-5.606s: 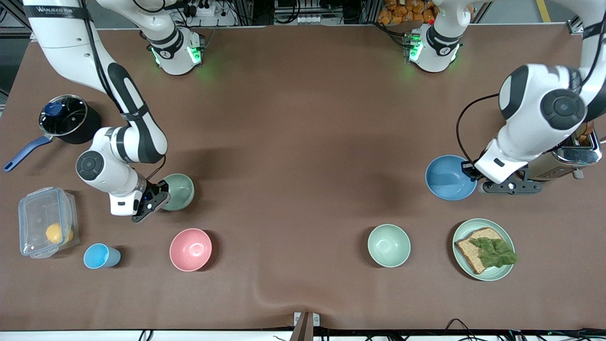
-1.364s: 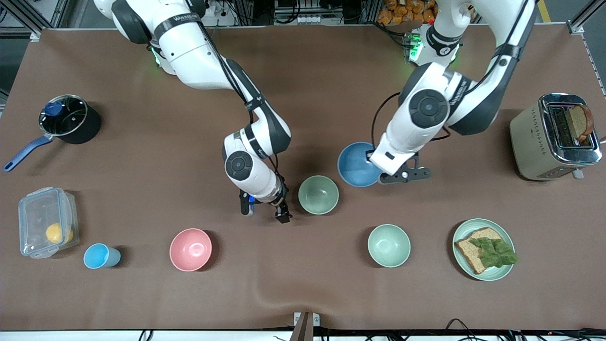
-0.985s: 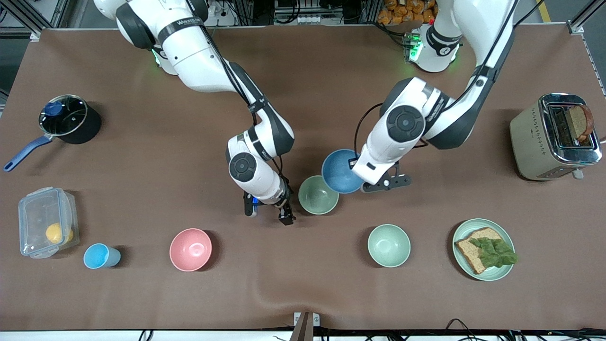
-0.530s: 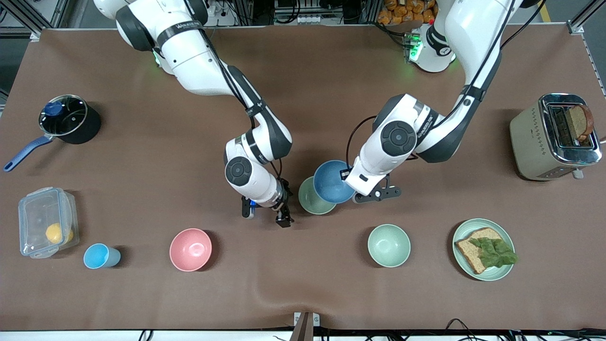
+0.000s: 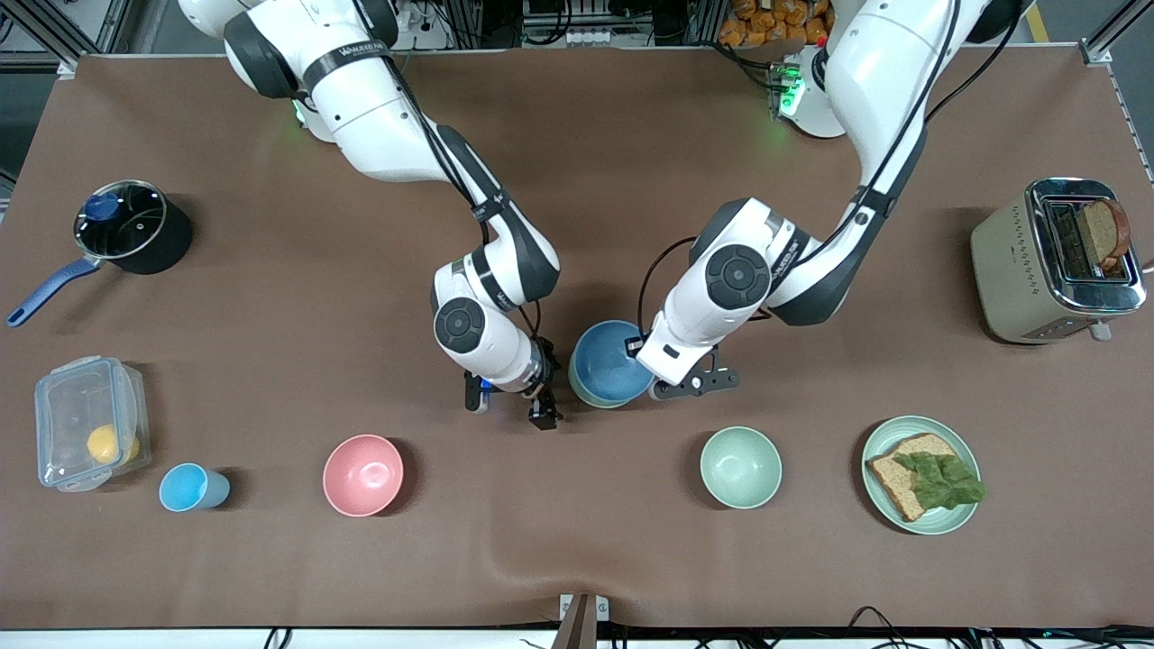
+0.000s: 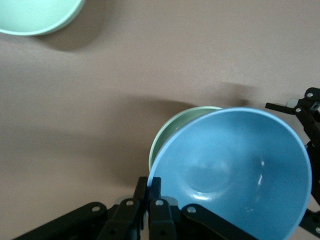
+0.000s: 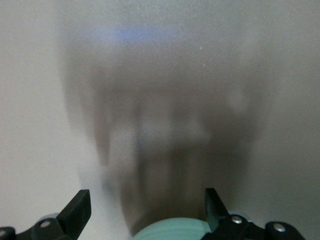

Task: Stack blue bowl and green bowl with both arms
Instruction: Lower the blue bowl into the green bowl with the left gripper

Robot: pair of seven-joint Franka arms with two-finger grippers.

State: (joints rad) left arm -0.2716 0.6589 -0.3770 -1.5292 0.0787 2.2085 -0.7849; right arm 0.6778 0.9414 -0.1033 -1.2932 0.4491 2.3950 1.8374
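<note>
So across the front view, starting at the right arm's end of the table: a lidded saucepan (image 5: pixel 122 225), a clear food container (image 5: pixel 87 435) with something orange inside, a small blue cup (image 5: pixel 192 488) and a pink bowl (image 5: pixel 362 475). None of that matters for the job, it's just parked well away from the middle.

Then the right gripper (image 5: pixel 511 397), sitting low just beside the green bowl (image 5: pixel 577 392) with its fingers spread wide and nothing between them. My read is it's let go and is hanging there so the bowl has a fixed landing spot.

Next, the action: the green bowl sits on the table near the centre, and the blue bowl (image 5: pixel 611 361) is directly over it, covering nearly all of it. In the left wrist view only a sliver of green bowl rim (image 6: pixel 176 130) peeks out past the blue one. The left gripper (image 6: pixel 150 192) is pinched tight on the blue bowl's rim, which makes sense since an edge grip keeps the underside free to drop in. I can't tell if it's fully seated yet.

Toward the left arm's end: a mint bowl (image 5: pixel 740 467), a plate (image 5: pixel 879 443) with bread and lettuce, and a toaster (image 5: pixel 1055 260) with a slice in it.
</note>
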